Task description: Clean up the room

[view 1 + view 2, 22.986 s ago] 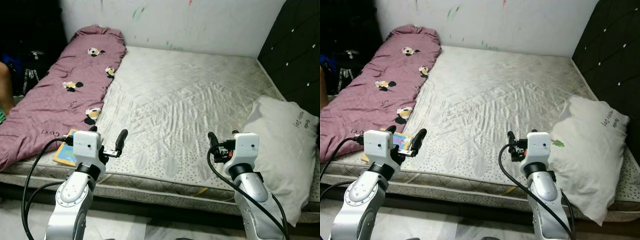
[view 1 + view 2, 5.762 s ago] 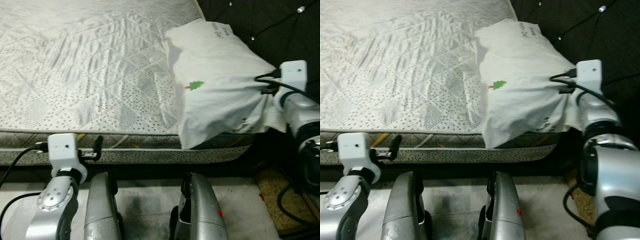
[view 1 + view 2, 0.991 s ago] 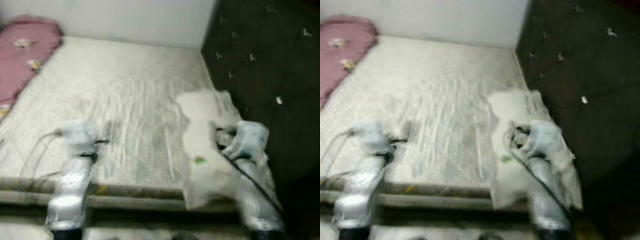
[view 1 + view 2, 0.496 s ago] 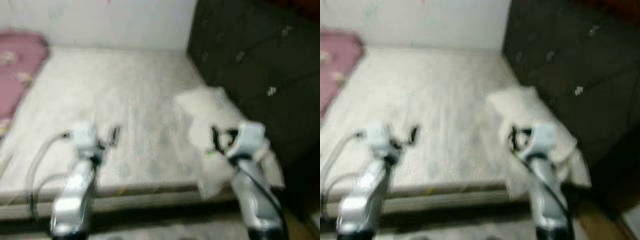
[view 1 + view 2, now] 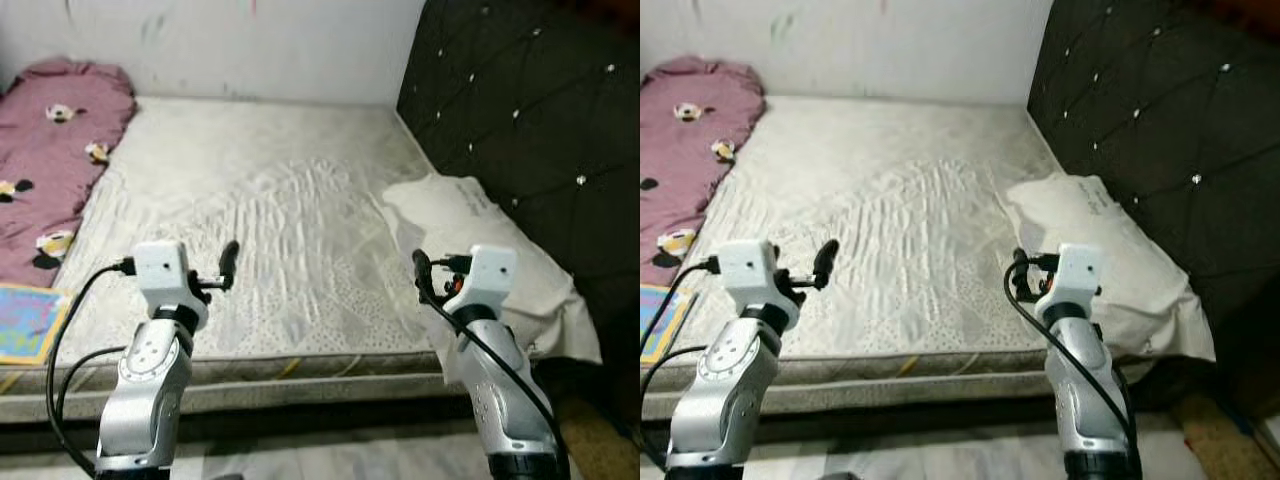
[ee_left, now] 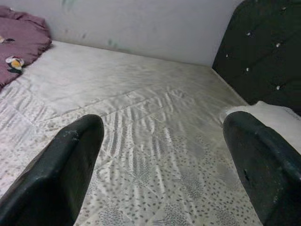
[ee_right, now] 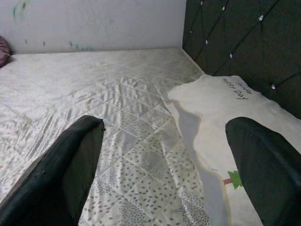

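nearest, the left gripper (image 5: 229,262) and right gripper (image 5: 421,272) hover over the mattress's near edge, both spread wide and empty, probably ready for a next pick. the one white rectangular pillow (image 5: 490,260) lies at the right by the black tufted headboard (image 5: 520,110), apparently set in its place. one colourful flat book (image 5: 25,320) lies near left; one maroon cartoon-print blanket (image 5: 50,150) runs far left on the one pale quilted mattress (image 5: 280,200).
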Available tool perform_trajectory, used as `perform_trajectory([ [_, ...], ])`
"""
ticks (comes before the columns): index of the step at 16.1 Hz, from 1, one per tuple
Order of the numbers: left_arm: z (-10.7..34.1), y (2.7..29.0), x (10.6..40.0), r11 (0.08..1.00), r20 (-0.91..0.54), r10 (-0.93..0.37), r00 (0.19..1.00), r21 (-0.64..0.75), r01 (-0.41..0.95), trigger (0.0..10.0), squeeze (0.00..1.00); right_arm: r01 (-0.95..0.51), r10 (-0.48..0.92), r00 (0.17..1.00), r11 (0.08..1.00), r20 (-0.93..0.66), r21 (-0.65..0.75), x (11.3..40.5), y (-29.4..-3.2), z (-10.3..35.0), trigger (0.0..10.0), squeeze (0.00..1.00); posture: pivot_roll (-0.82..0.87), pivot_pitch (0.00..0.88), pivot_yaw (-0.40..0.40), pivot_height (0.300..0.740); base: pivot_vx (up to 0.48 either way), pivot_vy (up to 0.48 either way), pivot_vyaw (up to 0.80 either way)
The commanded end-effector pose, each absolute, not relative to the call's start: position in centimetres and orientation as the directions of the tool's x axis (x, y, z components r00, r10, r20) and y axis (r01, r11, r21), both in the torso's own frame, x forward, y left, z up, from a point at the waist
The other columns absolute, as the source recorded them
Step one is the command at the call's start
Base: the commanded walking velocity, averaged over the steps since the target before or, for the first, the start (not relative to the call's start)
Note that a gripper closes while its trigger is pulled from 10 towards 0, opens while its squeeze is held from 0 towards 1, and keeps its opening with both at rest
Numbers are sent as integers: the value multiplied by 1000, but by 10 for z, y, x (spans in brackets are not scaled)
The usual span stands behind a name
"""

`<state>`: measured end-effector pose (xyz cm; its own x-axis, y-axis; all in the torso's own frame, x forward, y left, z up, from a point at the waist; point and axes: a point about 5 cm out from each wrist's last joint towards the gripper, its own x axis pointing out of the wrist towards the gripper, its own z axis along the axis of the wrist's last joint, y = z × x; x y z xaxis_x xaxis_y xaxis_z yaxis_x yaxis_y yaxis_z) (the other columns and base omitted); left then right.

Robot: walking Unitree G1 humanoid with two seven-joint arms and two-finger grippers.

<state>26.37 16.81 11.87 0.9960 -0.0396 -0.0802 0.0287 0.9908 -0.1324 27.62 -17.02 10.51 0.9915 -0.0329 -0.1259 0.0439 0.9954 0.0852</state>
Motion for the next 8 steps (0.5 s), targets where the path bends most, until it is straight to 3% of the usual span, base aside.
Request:
perform_trajectory([
  [1, 124, 168, 264, 991, -59, -49, 997, -126, 41, 10000, 0, 48, -39, 993, 996, -113, 79, 278, -173, 110, 10000, 0, -32, 0, -77, 740, 296, 0, 0],
  [8, 123, 168, 264, 992, -63, -54, 997, -121, 46, 10000, 0, 40, -31, 993, 996, -115, 76, 281, -172, 109, 10000, 0, -14, 0, -80, 740, 299, 0, 0],
])
